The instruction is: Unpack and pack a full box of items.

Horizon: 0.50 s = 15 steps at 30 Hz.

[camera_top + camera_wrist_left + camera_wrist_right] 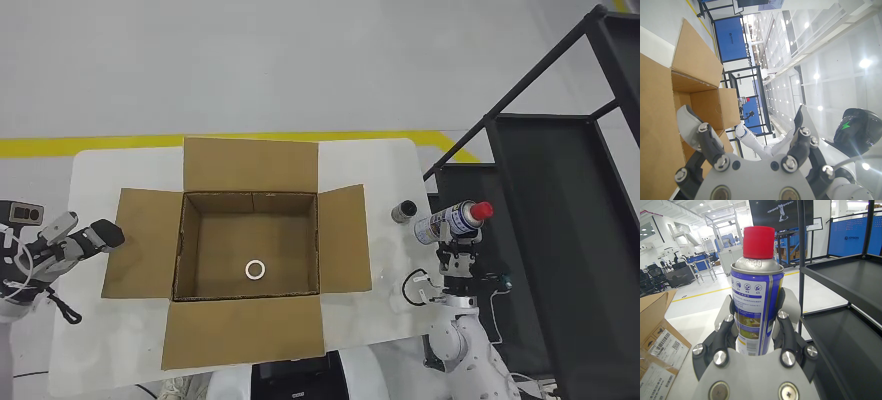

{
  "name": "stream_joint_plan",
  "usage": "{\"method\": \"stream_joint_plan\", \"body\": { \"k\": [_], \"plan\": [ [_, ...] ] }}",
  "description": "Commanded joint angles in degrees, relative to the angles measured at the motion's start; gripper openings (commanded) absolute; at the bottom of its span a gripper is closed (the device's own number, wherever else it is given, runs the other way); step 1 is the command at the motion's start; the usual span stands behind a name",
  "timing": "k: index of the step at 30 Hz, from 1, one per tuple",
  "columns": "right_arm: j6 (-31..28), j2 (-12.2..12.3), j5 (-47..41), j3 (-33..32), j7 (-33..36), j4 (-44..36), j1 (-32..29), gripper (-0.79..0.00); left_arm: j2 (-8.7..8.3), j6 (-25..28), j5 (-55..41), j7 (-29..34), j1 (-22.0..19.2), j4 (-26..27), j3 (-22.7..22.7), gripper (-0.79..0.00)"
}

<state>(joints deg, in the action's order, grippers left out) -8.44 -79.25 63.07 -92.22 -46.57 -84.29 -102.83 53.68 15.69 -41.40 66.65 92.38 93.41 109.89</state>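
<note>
Box [250, 165] sits open mid-counter [120, 170]. At its 3 o'clock your right fingers [790, 306] clamp the can [755, 291] around the middle of its body, but it could tip or slip. Swing carelessly and it hits the rack [560, 200] beyond or topples the small cylinder [404, 211] nearby. At 9 o'clock your left fingers [685, 117] are spread wide, empty. You can't see the can's base, nor tell what the ring [256, 269] on the box floor is.

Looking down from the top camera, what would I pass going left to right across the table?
Left gripper → cardboard box, a white ring lying inside it → small dark canister → red-capped spray can.
</note>
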Motion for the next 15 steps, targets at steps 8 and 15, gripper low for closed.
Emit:
{"method": "stream_joint_plan", "body": {
  "k": [8,15],
  "plan": [
    [3.86,-0.39,2.14,1.24,-3.48,7.4,3.39,-0.785,0.0,0.0,0.0,0.0,0.0,0.0,0.0,0.0],
    [7.0,-1.06,5.35,4.11,-11.53,18.8,8.58,-0.785,0.0,0.0,0.0,0.0,0.0,0.0,0.0,0.0]
  ]
}}
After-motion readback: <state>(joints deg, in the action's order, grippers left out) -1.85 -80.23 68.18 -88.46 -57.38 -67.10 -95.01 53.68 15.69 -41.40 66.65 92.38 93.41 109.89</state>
